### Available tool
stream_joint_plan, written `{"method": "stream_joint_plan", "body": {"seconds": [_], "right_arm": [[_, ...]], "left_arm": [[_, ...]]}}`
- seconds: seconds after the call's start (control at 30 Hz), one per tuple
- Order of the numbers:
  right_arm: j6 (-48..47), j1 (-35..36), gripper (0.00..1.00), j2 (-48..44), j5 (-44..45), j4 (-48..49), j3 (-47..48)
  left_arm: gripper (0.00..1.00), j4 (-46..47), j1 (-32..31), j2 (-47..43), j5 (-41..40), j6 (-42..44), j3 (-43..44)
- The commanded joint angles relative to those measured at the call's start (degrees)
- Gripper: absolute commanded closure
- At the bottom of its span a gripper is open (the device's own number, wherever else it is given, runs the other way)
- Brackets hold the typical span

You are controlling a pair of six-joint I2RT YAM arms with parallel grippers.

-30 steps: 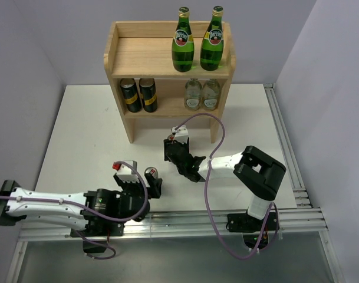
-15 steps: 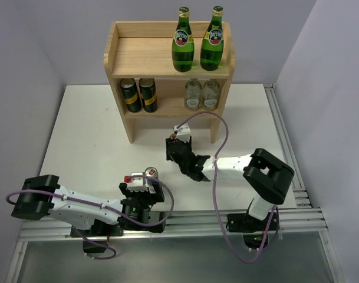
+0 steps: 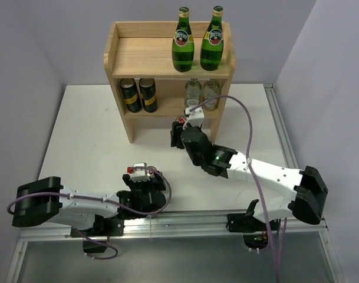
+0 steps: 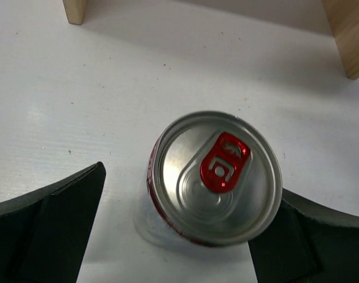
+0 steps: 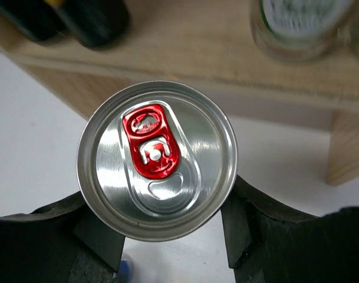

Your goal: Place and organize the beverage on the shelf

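Clamps one red-tabbed can in the right jaws, pressed on both sides, centre of the right wrist view, just in front of the shelf lower tier. Straddles a second can, upright on the white surface, with the left jaws spread wide. Shows two green bottles upper right on the top tier, two black cans lower left.

Robotics lab test cell.
White table boxed by bare lilac walls, aluminium rails along its edges.
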Motion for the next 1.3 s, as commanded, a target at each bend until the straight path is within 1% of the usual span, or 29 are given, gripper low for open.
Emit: {"method": "stream_joint_plan", "body": {"seconds": [0.0,0.03,0.1,0.13,0.2,0.23,0.27,0.3,0.33,0.37,0.4,0.43,0.5,0.57,0.63,0.7,0.77,0.8,0.87,1.03,1.07,1.27], "right_arm": [[-3.68,2.37,1.0,-4.67,-1.33,-4.13,11.78],[-4.13,2.9,1.0,-3.97,-2.2,-5.64,17.46],[-5.35,3.78,1.0,-2.48,-5.63,-10.72,24.25],[-5.8,3.87,1.0,-0.38,-6.95,-12.23,31.42],[-7.73,3.87,1.0,2.35,-9.76,-16.19,39.02],[-8.6,3.87,1.0,5.58,-10.47,-17.25,46.71],[-10.44,3.87,1.0,7.36,-10.56,-19.95,50.88],[-11.15,3.78,1.0,11.9,-11.26,-21.46,59.97],[-12.9,3.87,1.0,14.47,-11.53,-23.3,64.85],[-13.79,3.78,1.0,17.1,-11.7,-26.45,69.59],[-14.49,3.78,1.0,19.74,-11.88,-27.96,79.12],[-15.54,3.7,1.0,25.07,-12.23,-30.68,83.74],[-16.34,3.0,1.0,31.59,-13.46,-32.11,93.66],[-16.79,2.38,1.0,33.3,-13.99,-30.54,94.87],[-17.05,1.5,1.0,32.87,-14.17,-26.51,90.84],[-17.4,0.45,1.0,33.29,-13.99,-25.17,89.33],[-18.54,-0.26,1.0,34.7,-13.2,-25.34,91.08],[-19.24,-0.35,1.0,36.27,-12.59,-25.52,93.35],[-21.79,-0.44,1.0,36.9,-10.39,-24.73,94.25],[-27.14,-0.44,1.0,36.55,-5.73,-22.53,93.2],[-27.68,-0.52,1.0,36.47,-4.68,-22.44,93.11],[-30.58,-0.61,1.0,35.32,-0.99,-20.42,91.26]], "left_arm": [[0.01,14.65,2.32,1.59,2.36,7.87,-1.36],[0.02,16.69,2.76,2.81,4.19,10.14,-2.06],[0.03,19.95,3.99,4.57,4.65,10.78,-2.15],[0.05,20.49,4.08,6.23,4.74,11.3,-1.98],[0.07,20.84,4.61,7.91,4.65,11.05,-1.36],[0.09,21.98,4.61,9.05,4.65,11.13,-1.27],[0.1,22.34,4.79,9.58,4.74,11.04,-1.27],[0.14,22.34,4.88,10.29,4.74,10.43,-1.19],[0.18,22.69,4.96,10.47,5.0,10.25,-1.19],[0.29,22.95,5.23,10.73,5.0,10.43,-1.27],[0.35,23.13,5.23,10.99,5.0,10.25,-1.45],[0.37,23.3,5.23,11.08,5.18,10.25,-1.54],[0.38,23.39,5.49,11.43,5.44,9.9,-1.71],[0.42,23.57,5.49,11.61,5.62,9.55,-1.89],[0.45,23.48,5.49,11.79,5.7,9.11,-2.15],[0.53,23.4,5.49,12.31,5.88,8.5,-2.33],[0.57,23.92,5.49,12.75,6.23,8.32,-2.5],[0.58,23.83,5.49,13.28,6.32,7.88,-2.5],[0.59,24.18,5.49,13.81,6.41,7.7,-2.59],[0.59,24.97,5.49,15.21,6.93,7.27,-2.5],[0.61,25.32,5.49,15.3,7.11,7.61,-2.5],[0.62,25.94,5.49,17.06,7.9,7.88,-1.45]]}}
